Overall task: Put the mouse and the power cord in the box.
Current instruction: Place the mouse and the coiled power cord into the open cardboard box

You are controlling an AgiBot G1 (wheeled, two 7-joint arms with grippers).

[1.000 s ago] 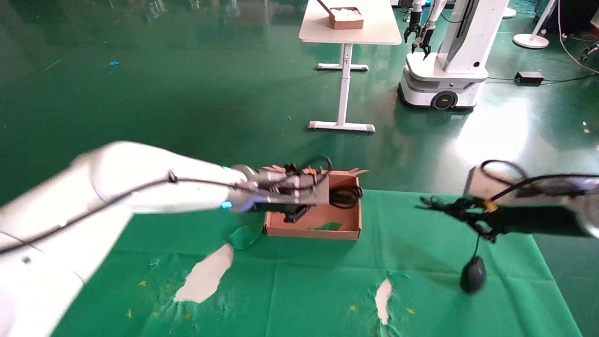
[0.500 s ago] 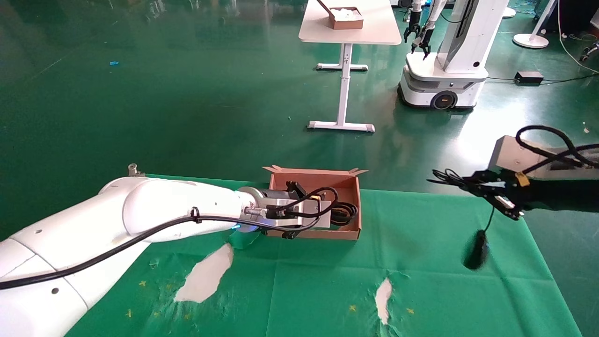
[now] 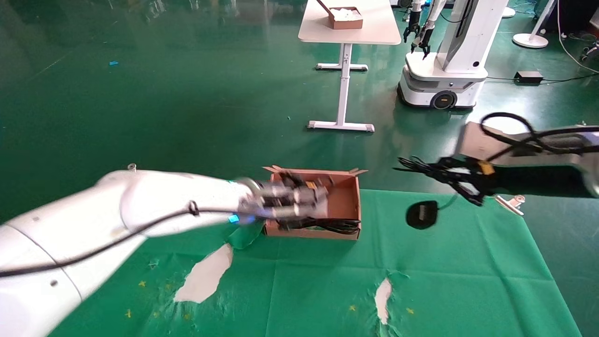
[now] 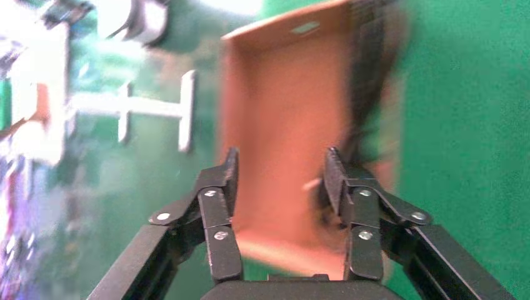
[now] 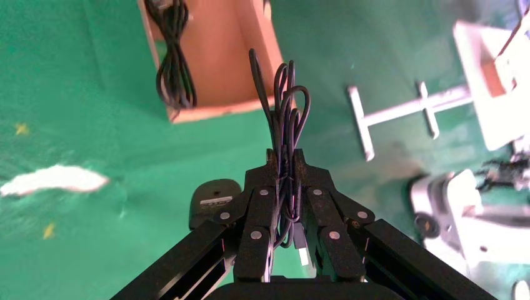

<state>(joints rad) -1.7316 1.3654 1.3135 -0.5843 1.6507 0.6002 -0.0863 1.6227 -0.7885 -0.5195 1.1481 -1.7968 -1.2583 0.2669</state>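
The brown cardboard box (image 3: 345,199) stands on the green cloth at the table's far edge. The power cord (image 3: 339,227) lies bundled inside it along the near wall. My left gripper (image 3: 318,187) hovers over the box's left part, open and holding nothing (image 4: 281,175), with the box (image 4: 281,112) and the power cord (image 4: 369,81) below it. My right gripper (image 3: 449,175), to the right of the box, is shut on the mouse's bundled thin wire (image 5: 284,156). The mouse (image 3: 421,214) dangles underside up below it, off the cloth. The right wrist view shows the mouse (image 5: 212,200), the box (image 5: 225,50) and the power cord (image 5: 174,62).
The green cloth (image 3: 327,281) has torn white patches (image 3: 206,276) near the front. A metal clip (image 3: 510,203) sits at the table's right edge. Beyond, on the floor, stand a white table (image 3: 348,28) with a tiny brown box and another robot (image 3: 444,70).
My right gripper has lifted the mouse by its wire off the cloth and carried it left toward the box. The power cord now lies along the box's near wall; my left gripper has lowered slightly.
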